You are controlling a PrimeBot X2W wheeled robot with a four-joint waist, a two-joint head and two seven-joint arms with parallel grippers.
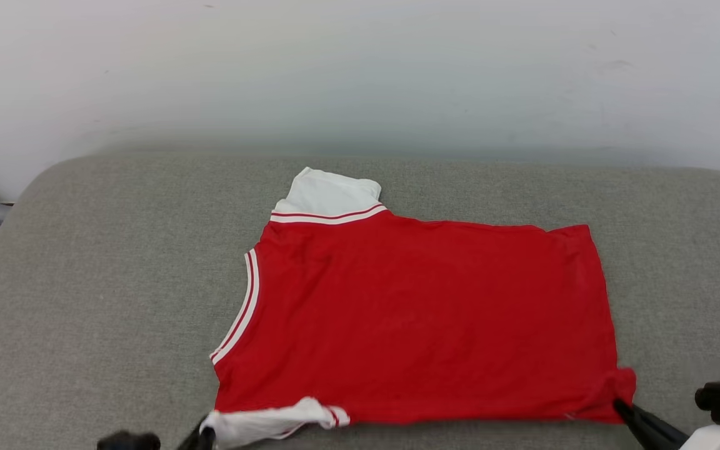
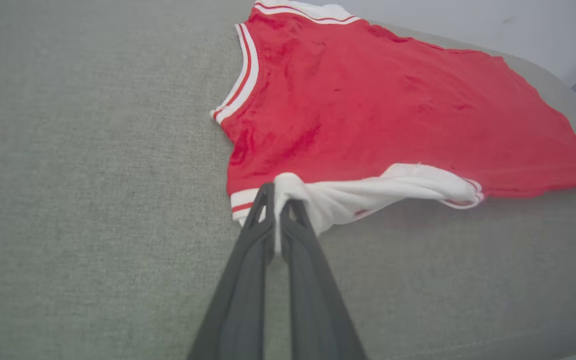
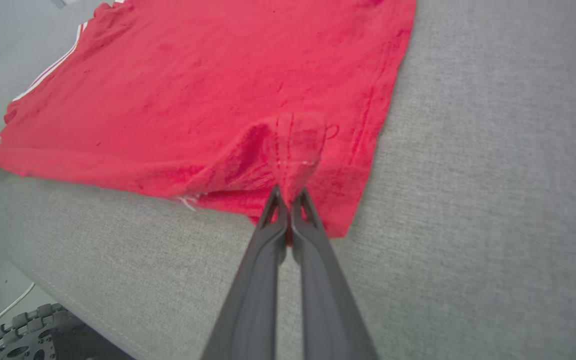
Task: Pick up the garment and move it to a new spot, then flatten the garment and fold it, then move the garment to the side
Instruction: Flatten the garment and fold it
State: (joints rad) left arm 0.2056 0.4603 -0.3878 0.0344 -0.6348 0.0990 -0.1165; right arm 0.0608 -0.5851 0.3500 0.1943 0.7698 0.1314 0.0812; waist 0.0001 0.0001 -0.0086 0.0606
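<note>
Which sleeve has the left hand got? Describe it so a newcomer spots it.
On the grey cushion lies a red shirt. The near sleeve is at its front left corner, pinched in the left hand. Unlike the flat far sleeve, it is bunched and twisted.

Pinched tight: left gripper; right gripper

A grey fabric-covered surface with rounded corners carries everything. The red garment lies spread on it, near its back edge.
</note>
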